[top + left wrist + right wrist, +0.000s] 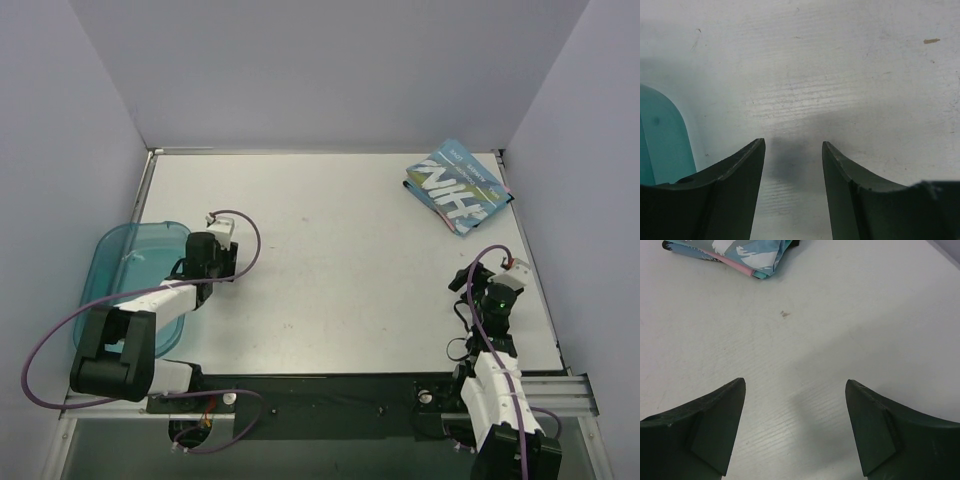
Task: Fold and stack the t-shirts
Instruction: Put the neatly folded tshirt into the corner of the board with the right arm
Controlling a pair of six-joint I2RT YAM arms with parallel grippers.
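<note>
The left fingers are hanging half-open over the counter, with the bin just off their left side. The right fingers are gaping wide, gripping nothing. The t-shirts are sitting folded and stacked well ahead of them, leftward. The job is looking finished, hence nothing held.

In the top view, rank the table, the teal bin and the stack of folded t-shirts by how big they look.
1. table: by far the largest.
2. teal bin: next, though the left arm covers part of it.
3. stack of folded t-shirts: smallest, in the table's far right corner.
</note>
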